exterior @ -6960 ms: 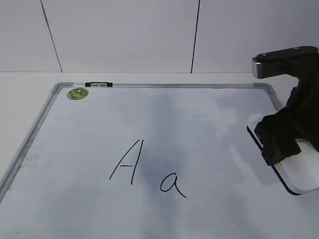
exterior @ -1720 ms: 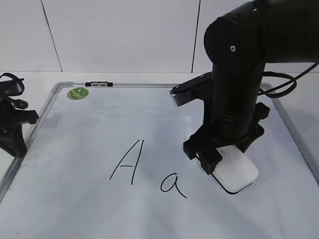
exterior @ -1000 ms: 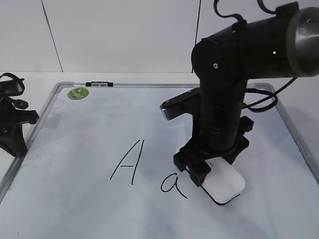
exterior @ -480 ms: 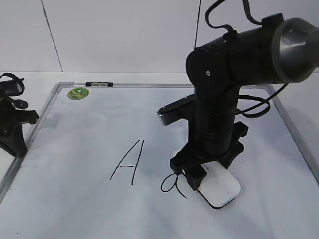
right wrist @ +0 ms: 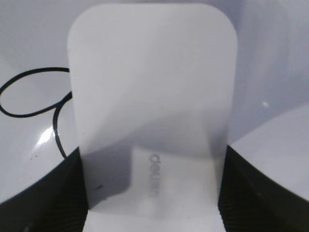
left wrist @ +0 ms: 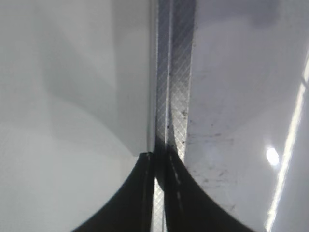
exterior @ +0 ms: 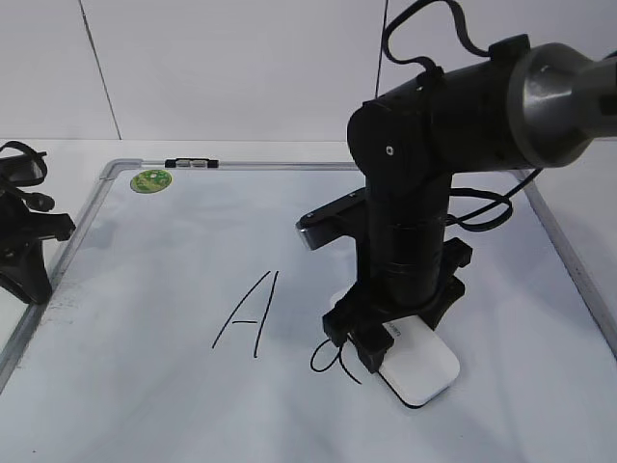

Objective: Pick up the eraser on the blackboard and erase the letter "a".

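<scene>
- My right arm reaches in from the upper right, its forearm standing nearly upright over the board [exterior: 145, 289], wrist pointing down.
- My right end effector [exterior: 381, 340] is clamped on the eraser [exterior: 416, 368], a finger [right wrist: 50, 198] pressed against each long side.
- The eraser lies flat on the board, its near end sticking out toward the front edge.
- Its left edge covers the right side of the "a" [exterior: 325, 360]; the loop and part of the stem show [right wrist: 34, 99].
- The "A" [exterior: 246, 313] stands apart to the left.
- My left end effector [left wrist: 159, 193] sits low at the board's left frame [left wrist: 171, 72], fingers nearly together with nothing between them.
</scene>
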Tool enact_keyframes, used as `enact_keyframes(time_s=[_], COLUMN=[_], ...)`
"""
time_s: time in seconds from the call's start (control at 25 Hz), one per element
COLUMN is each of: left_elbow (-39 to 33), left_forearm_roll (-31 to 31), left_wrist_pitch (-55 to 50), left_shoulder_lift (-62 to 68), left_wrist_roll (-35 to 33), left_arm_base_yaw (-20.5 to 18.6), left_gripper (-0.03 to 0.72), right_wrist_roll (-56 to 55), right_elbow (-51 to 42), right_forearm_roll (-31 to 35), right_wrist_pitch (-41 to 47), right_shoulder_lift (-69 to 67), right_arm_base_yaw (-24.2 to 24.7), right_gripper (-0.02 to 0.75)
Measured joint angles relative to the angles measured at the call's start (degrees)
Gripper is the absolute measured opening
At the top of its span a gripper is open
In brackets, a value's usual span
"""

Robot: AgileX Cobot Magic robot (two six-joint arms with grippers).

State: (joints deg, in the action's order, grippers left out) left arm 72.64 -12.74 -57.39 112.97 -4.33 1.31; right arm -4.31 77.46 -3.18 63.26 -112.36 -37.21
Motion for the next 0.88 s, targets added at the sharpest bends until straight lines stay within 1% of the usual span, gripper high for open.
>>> enact_keyframes(time_s=[0.4, 0.88], left_elbow=[0.0, 0.0], left_forearm_roll=[0.0, 0.0], left_wrist_pitch=[0.0, 0.0], left_shoulder_lift=[0.0, 0.0], left_wrist_roll=[0.0, 0.0], left_arm_base_yaw=[0.0, 0.0], left_gripper=[0.015, 0.015], right_wrist_roll=[0.04, 0.04], right_elbow=[0.12, 0.12], right_forearm_roll=[-0.11, 0.37], right_wrist_pitch=[0.26, 1.17], right_shoulder_lift=[-0.13, -0.19], right_arm_base_yaw=[-3.56, -10.6], right_gripper=[0.559, 0.559])
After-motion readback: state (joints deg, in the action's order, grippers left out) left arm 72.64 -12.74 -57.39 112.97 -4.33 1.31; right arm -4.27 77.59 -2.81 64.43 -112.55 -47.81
